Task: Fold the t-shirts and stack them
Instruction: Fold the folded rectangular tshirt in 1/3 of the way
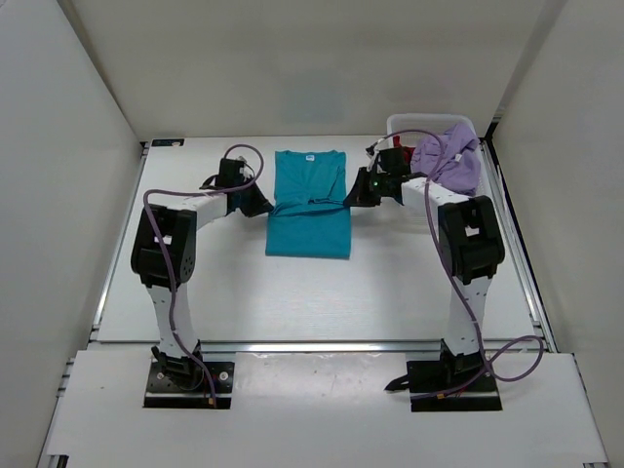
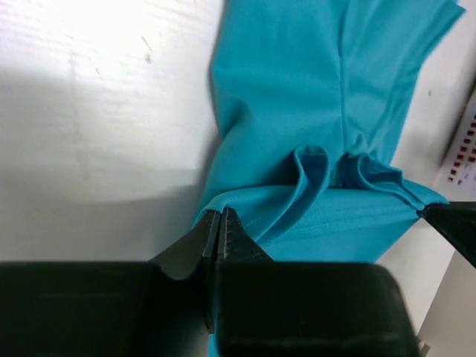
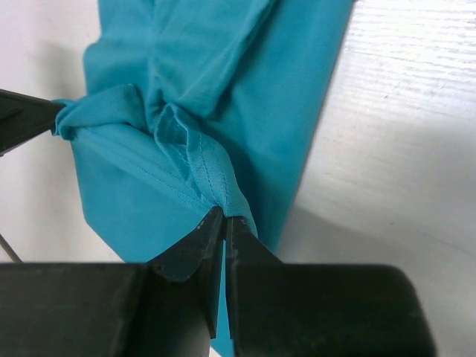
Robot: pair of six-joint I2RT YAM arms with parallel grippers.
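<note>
Top external: both claws nipped shut on the teal t-shirt (image 1: 309, 205), mid-bench.
Teal t-shirt lies flat on the bench (image 1: 390, 283), collar at far end, cloth bunched in a ridge across its middle; left claw (image 1: 261, 205) at its L edge, right claw (image 1: 353, 195) at its R edge, both level w/ the ridge; lavender t-shirt (image 1: 450, 156) heaped over the white basket (image 1: 409, 122) at far R; dark red t-shirt (image 1: 406, 152) only a small patch beside it. Left wrist: claw (image 2: 217, 230) jaws closed on the hem edge, folds of teal cloth (image 2: 297, 89) rising past them; other claw's tip at far R. Right wrist: claw (image 3: 223, 230) jaws narrow, stitched hem pinched between them; teal cloth (image 3: 223, 74) gathered ahead; bare bench to the R.
</note>
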